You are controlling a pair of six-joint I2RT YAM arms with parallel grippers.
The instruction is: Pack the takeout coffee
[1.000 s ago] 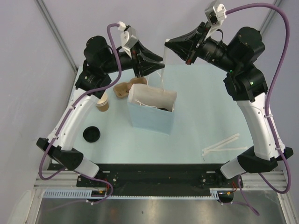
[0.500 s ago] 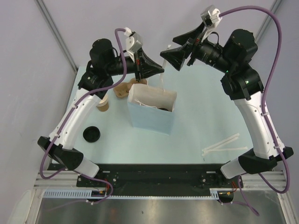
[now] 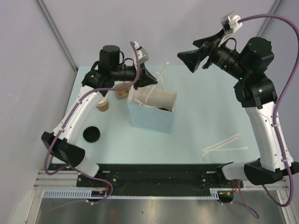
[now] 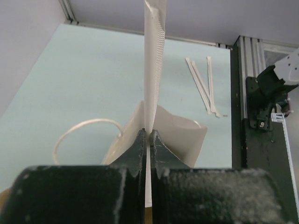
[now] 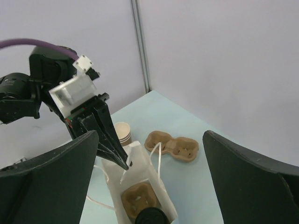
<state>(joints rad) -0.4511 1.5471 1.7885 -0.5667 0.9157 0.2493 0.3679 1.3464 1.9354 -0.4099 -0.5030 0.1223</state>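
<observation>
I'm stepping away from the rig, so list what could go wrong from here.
1. The left tool pinches the white paper-wrapped straw tilted over the open blue paper bag; released so, it may catch the rim and fall outside.
2. The right tool is open and away, so nothing steadies the bag; a nudge could tip it with the black-lidded takeout coffee cup inside.

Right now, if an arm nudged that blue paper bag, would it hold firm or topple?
It would probably slide or tip rather than resist: the blue paper bag stands upright with its top open. Its thin paper walls would likely buckle under a push. The lidded cup and pulp carrier sitting at the bottom should steady it somewhat.
</observation>
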